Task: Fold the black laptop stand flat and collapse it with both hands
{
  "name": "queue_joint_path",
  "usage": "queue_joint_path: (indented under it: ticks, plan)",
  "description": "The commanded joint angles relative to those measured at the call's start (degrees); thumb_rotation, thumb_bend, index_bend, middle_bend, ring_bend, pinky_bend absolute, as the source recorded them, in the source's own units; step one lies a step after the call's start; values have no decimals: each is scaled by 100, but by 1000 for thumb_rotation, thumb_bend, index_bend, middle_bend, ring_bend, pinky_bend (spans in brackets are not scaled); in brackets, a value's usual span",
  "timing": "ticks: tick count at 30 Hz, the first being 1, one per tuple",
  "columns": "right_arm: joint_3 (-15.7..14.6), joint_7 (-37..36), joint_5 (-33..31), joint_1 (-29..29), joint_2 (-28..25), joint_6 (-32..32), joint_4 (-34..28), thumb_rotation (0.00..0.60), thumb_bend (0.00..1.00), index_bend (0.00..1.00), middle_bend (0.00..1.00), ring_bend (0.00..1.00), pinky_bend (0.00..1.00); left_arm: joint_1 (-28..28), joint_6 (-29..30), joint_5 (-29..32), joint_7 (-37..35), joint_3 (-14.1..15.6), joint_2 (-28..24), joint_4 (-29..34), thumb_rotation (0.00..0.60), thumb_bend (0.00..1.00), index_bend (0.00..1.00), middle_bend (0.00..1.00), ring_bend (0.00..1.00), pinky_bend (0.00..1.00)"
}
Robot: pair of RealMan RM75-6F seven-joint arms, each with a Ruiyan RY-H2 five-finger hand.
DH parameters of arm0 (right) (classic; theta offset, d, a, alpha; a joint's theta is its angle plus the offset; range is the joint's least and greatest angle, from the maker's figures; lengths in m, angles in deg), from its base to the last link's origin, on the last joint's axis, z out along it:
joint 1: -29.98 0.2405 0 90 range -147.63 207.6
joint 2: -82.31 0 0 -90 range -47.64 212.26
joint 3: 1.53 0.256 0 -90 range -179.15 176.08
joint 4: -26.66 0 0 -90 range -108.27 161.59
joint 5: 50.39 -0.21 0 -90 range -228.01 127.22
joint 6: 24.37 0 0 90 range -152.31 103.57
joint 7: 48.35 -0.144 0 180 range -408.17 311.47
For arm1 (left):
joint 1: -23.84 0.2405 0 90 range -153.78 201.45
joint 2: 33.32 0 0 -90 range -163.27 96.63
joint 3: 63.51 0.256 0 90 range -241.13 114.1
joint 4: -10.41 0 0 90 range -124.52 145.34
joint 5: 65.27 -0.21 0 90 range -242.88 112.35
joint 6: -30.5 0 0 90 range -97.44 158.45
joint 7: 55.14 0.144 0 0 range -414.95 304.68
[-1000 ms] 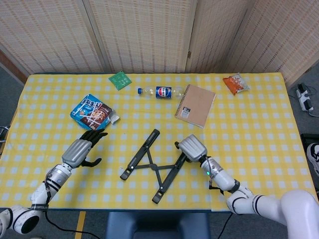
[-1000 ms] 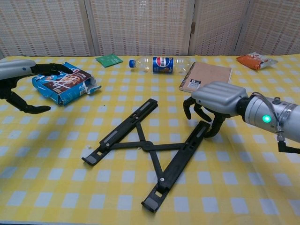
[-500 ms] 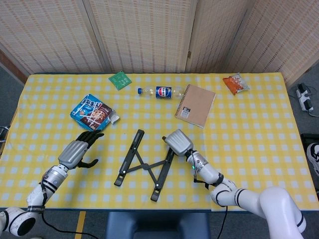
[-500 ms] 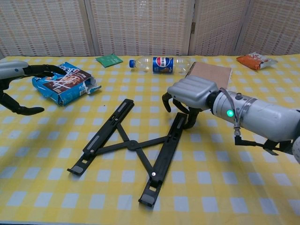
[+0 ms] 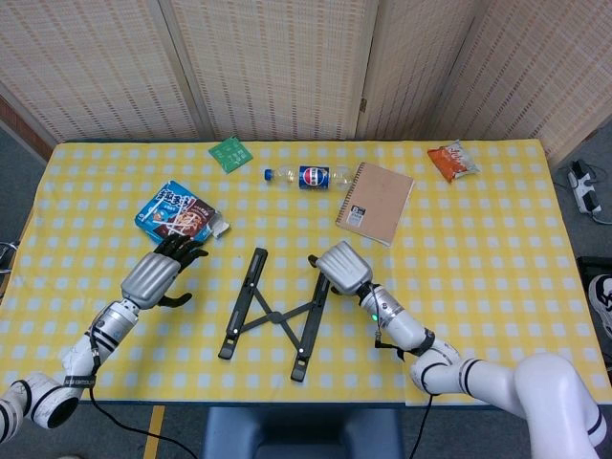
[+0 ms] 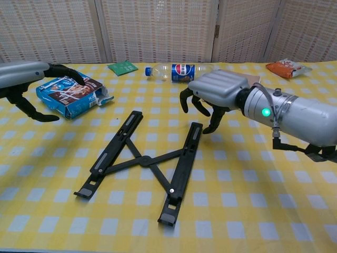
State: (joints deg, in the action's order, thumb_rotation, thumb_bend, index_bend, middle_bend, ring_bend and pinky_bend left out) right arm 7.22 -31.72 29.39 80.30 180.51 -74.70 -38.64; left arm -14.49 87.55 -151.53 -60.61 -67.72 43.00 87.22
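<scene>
The black laptop stand (image 6: 150, 163) is seen lying on the checked table (image 6: 263, 211), its two rails joined by crossed bars. The right hand (image 6: 213, 97) is held just above the right rail's far end, fingers curled down. The left hand (image 6: 26, 84) is held open beside a snack box (image 6: 71, 96).

Desk (image 5: 497, 287): covered by a yellow-and-white checked cloth, seen from above. Far side: folding screen (image 5: 277, 67) of pale woven panels in light wooden frames, running the full width behind the desk. Floor (image 5: 19, 163): grey, visible left and right of the desk. Right edge: white power strip (image 5: 585, 188) with cable lying on the floor. Lighting: even, soft, without hard shadows.
</scene>
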Motion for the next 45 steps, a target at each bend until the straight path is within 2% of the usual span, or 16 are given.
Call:
queue_joint_path:
  ticks: [1, 4, 9, 13, 25, 36, 45]
  plan:
    - [-67, 198, 140, -205, -742, -299, -1154, 600, 121, 430, 708, 788, 700, -354, 101, -470, 213, -18, 479, -762, 600, 226, 275, 219, 138, 72]
    - [-137, 413, 191, -245, -958, -337, -1674, 600, 121, 430, 708, 787, 700, -563, 112, -697, 145, 15, 782, -1249, 600, 207, 274, 223, 140, 80]
    - [-315, 757, 239, -263, -1019, -265, -2094, 600, 120, 430, 710, 787, 700, -846, 168, -988, -36, 116, 1292, -2034, 600, 174, 240, 222, 135, 61]
    - [-410, 975, 214, -222, -920, -127, -2174, 600, 121, 430, 712, 790, 700, -1018, 144, -1096, -83, 187, 1602, -2497, 600, 166, 188, 200, 105, 42]
    - [-511, 1222, 120, -133, -568, 87, -2033, 600, 120, 430, 714, 787, 700, -1407, 35, -1313, -404, 495, 2437, -3911, 600, 159, 144, 181, 85, 11]
    - [-658, 1269, 138, -181, -588, 129, -2065, 600, 121, 430, 718, 788, 700, -1564, -61, -1263, -665, 640, 2860, -4533, 600, 157, 133, 172, 80, 0]
    - [-682, 1185, 173, -211, -606, 108, -2041, 600, 121, 430, 718, 790, 702, -1619, -144, -1203, -792, 713, 2963, -4736, 600, 157, 132, 172, 80, 0]
